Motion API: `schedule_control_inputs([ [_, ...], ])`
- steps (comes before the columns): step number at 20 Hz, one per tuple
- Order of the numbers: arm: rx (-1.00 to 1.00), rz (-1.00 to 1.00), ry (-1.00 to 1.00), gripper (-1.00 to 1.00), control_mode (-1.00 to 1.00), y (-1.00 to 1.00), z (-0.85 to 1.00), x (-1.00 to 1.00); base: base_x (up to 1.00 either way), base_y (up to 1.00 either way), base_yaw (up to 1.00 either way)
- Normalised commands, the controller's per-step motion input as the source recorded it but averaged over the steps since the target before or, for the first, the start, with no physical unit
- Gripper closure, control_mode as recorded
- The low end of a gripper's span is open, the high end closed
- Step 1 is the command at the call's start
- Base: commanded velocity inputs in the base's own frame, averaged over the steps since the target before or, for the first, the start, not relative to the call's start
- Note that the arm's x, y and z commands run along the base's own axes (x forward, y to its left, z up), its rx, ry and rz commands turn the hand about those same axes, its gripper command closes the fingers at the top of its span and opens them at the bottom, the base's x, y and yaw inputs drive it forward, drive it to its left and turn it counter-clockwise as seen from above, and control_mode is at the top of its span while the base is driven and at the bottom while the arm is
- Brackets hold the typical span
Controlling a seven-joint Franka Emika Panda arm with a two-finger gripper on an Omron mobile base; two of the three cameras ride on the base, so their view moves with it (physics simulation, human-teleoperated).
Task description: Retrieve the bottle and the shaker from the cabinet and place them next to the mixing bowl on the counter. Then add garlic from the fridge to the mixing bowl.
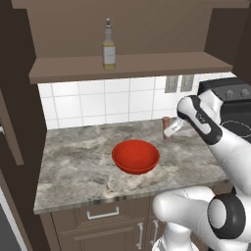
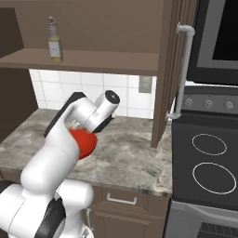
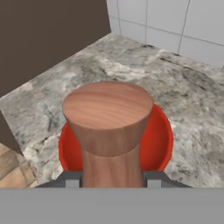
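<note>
Shaker (image 3: 108, 131): a wooden, waisted body is seen gripped low down in the hand view, its flat top toward the camera; it is held clear of the counter, above and in front of the bowl.
Gripper (image 3: 111, 181): closed on the shaker; a grey finger (image 3: 71, 179) is pressed against each side of the wooden stem, at 9 and 3 o'clock of it.
Gripper position: in the left base view the hand (image 1: 172, 128) is carried above the counter at about 2 o'clock from the bowl, near the tiled wall.
Mixing bowl (image 1: 136, 156): red, empty as far as can be seen, set on the counter; in the hand view its rim shows directly behind the shaker.
Counter (image 1: 73, 162): grey stone; no shaker or bottle is yet set down on it.
Bottle (image 1: 109, 46): upright on the cabinet shelf (image 1: 147, 63), at 12 o'clock from the bowl, untouched.
Garlic: none is seen in the bowl; the fridge is not identified.
Progress: early. Shaker is judged retrieved and in transit, not yet placed.
Outstanding: shaker to be set beside the bowl; bottle to be fetched and placed; garlic to be fetched and added.
</note>
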Motion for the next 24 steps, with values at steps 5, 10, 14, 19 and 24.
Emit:
schedule_control_inputs([
  [5,0.01,0.0,0.0,1.0,-1.0,0.0,-0.47,0.48,0.0,0.0,0.0],
  [10,0.01,0.0,-0.02,1.0,-1.0,-0.03,-0.53,0.38,0.0,0.0,0.0],
  [14,0.05,0.0,-0.1,1.0,-1.0,-0.04,-0.31,0.09,0.0,0.0,0.0],
  [19,0.06,0.0,-0.19,1.0,-1.0,-0.02,-0.18,0.0,0.0,0.0,0.0],
  [24,0.04,0.0,-0.21,1.0,-1.0,-0.07,-0.24,0.0,0.0,0.0,0.0],
])
